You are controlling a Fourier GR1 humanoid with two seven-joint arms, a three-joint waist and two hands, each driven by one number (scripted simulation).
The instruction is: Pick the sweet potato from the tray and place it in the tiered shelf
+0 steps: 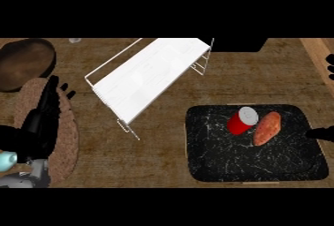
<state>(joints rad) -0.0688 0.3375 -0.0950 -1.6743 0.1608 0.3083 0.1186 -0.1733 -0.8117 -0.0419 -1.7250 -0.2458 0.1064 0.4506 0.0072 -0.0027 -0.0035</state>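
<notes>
The worktop [157,150] carries the white tiered shelf [150,73], which holds no sweet potato, so both picking and placing are left to do. The black tray [222,163] sits well apart from it, lower right. The left robot hand [46,110] rests at the left, fingers straight and apart. The sweet potato [267,128], orange-brown and tapered, lies on the tray just beside a red can [242,121]. Of the right robot hand [321,133] only a sliver shows nearby; apart or together, I cannot tell.

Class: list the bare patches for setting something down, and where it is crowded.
The tray is bare in its near half; the red can and sweet potato crowd its far half. Bare counter lies between tray and left hand. The tiered shelf has a bare top.
</notes>
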